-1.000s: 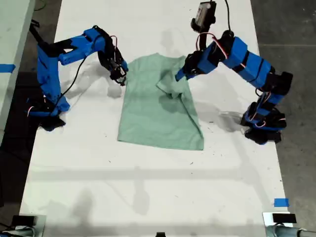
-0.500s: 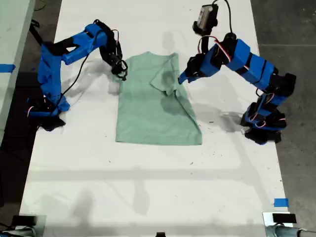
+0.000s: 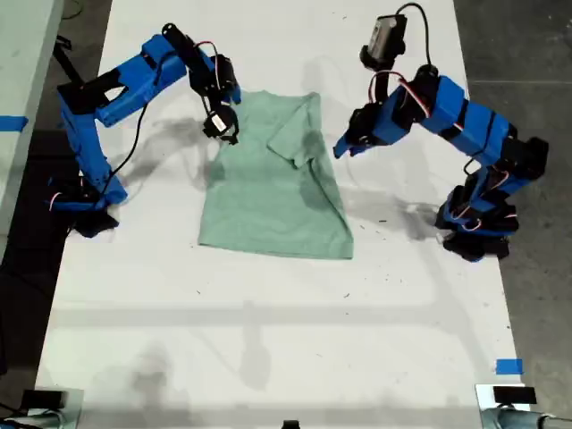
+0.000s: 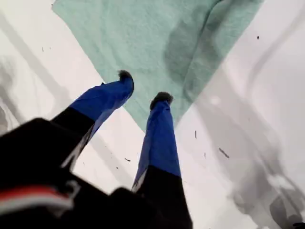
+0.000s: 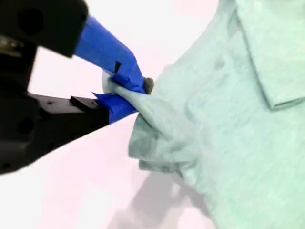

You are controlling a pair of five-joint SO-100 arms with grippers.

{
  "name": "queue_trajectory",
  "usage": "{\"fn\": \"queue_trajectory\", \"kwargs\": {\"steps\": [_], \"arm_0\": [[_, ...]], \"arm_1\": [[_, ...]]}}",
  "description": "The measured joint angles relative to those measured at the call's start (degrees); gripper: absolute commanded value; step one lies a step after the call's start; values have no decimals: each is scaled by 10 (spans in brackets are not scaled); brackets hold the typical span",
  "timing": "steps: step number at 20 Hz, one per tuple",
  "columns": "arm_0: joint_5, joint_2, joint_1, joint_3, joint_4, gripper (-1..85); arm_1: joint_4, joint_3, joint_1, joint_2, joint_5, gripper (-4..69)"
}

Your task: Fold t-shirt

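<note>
The pale mint-green t-shirt (image 3: pixel 268 197) lies mostly flat on the white table (image 3: pixel 268 340), one sleeve folded inward over its body. My second gripper (image 3: pixel 225 132) is on the arm at the exterior view's left. It is shut on a bunched bit of the t-shirt (image 5: pixel 238 119) at its upper edge, and the second wrist view shows the pinch at the second gripper (image 5: pixel 138 93). My first gripper (image 3: pixel 342 150), on the arm at the exterior view's right, hangs open beside the shirt. In the first wrist view my first gripper (image 4: pixel 143 87) hovers empty over the t-shirt (image 4: pixel 157 33) edge.
Both arm bases stand at the table's sides in the exterior view, one base (image 3: pixel 80 201) at the left, the other base (image 3: pixel 474 228) at the right. Blue tape (image 3: pixel 508 366) marks the near right. Dark floor (image 3: pixel 536 71) borders the table's right edge.
The first gripper let go of the folded sleeve and drew back toward the exterior view's right. The second gripper rose and pulled the shirt toward that view's left.
</note>
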Motion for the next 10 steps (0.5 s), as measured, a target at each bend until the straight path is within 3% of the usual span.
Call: {"fn": "queue_trajectory", "kwargs": {"steps": [5,7,10], "arm_0": [[-32,-109,54,-61,-101,18],[-41,-151,60,-86,-136,206],[-43,-191,60,-105,-188,274]], "arm_1": [[-7,68,-18,56,28,126],[-17,105,-26,84,41,126],[-37,157,-39,123,61,125]]}}
